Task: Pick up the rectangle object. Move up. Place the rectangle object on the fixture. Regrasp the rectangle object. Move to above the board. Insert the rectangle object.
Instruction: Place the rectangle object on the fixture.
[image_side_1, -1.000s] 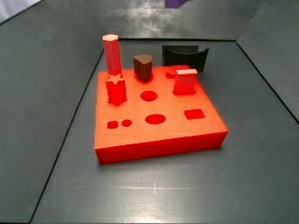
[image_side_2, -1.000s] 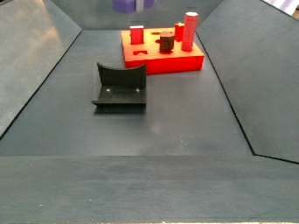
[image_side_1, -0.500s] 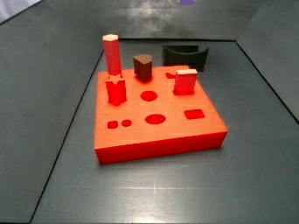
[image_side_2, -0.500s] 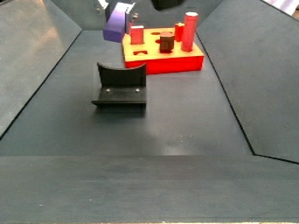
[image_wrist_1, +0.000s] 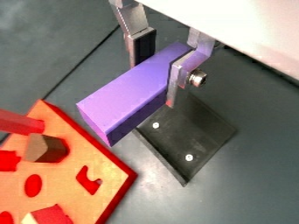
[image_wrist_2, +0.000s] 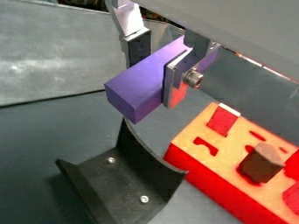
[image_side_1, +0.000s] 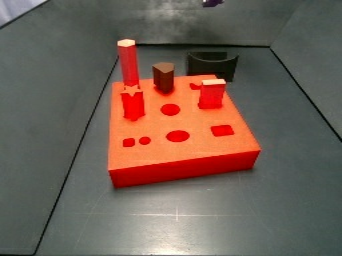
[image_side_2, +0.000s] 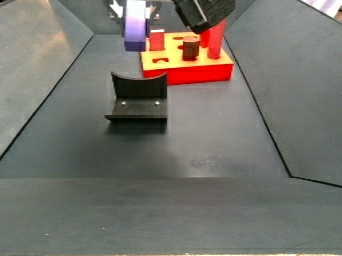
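Observation:
My gripper is shut on the rectangle object, a blue-purple block clamped near one end between the silver fingers, its long free end sticking out. The same hold shows in both wrist views, gripper on block. Below the block sits the fixture, a black notched holder. In a side view the block hangs in the air above and just behind the fixture, in front of the board. Another side view shows only a purple tip at the top edge.
The red board carries a tall red peg, a dark brown block and a red square peg, with open holes nearer the front. Sloping grey walls bound the floor on both sides.
In a side view the gripper moved mostly towards the camera with the block and now holds it a little lower, over the fixture. Since half a second ago it has shifted only slightly.

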